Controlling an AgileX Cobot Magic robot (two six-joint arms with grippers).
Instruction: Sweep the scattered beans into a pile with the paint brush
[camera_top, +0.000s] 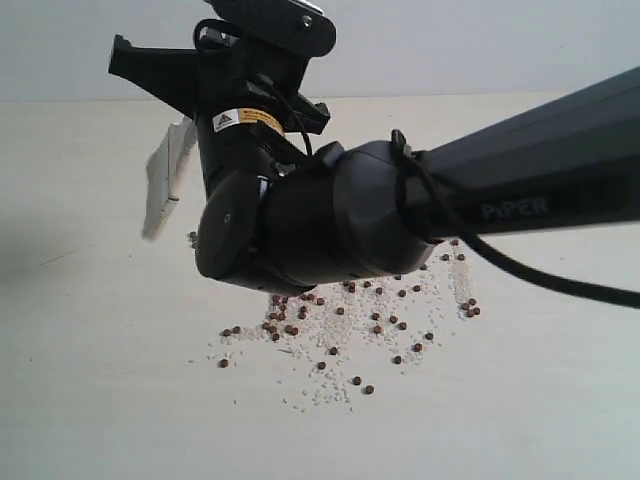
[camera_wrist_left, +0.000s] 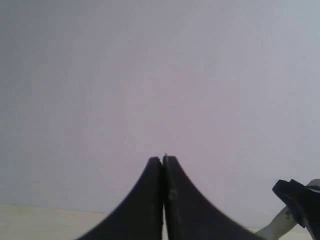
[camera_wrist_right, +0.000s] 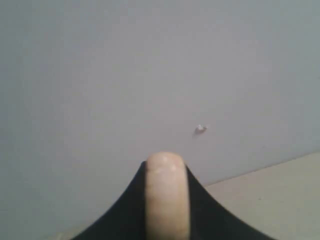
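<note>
pale tabletop (camera_top: 90, 410), beans (camera_top: 340, 322) scattered, r gripper (camera_wrist_right: 166, 172) clamping paint brush (camera_top: 165, 185)

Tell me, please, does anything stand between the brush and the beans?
Nothing visible does. In the exterior view the brush is to the left of the beans, with only bare table between them. The right arm merely hides some beans from that camera.

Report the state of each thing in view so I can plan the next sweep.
beans: scattered loosely over the table, not yet piled.
paint brush: held by its handle, head down, left of the beans in the exterior view; table contact unclear.
right gripper: shut on the paint brush.
left gripper: shut, empty.
</note>
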